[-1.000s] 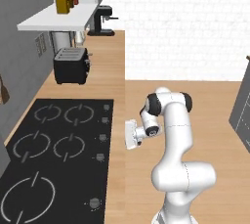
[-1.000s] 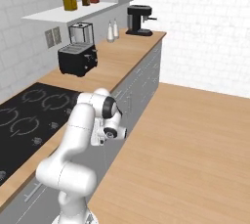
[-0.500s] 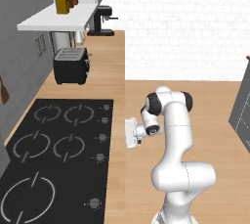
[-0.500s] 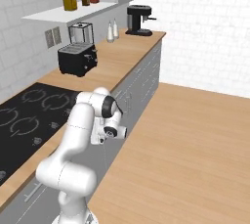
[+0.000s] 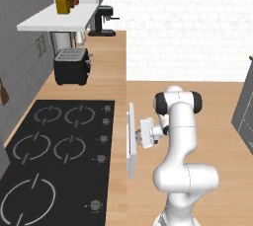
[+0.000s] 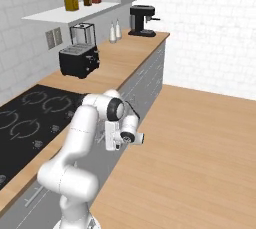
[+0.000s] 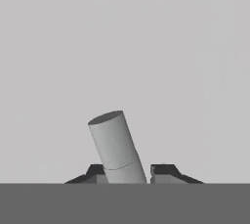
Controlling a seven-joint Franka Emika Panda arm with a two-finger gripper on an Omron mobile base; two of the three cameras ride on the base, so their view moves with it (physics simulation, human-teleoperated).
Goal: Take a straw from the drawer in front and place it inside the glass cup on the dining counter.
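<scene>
My gripper (image 5: 140, 138) reaches left from the arm to the white front panel of the drawer (image 5: 130, 157), which stands a little way out from the counter edge. In the hand view the gripper (image 7: 128, 171) is shut on a grey cylindrical handle bar (image 7: 114, 145), with the plain pale drawer front (image 7: 122, 47) behind it. From the right base view the gripper (image 6: 114, 140) is pressed against the drawer panel (image 6: 108, 134) below the countertop. The drawer's inside is hidden. The straw, the glass cup and the dining counter are out of view.
A black cooktop (image 5: 54, 156) lies on the wood counter left of the arm. Farther back stand a black toaster (image 5: 71, 66) and a coffee machine (image 5: 103, 20), under a shelf with jars (image 5: 63, 3). Open wood floor (image 6: 200, 148) stretches to the right. A dark cabinet (image 5: 244, 116) is at the right edge.
The arm has moved back and the drawer panel has come a little way out. The fingers have closed around the handle bar.
</scene>
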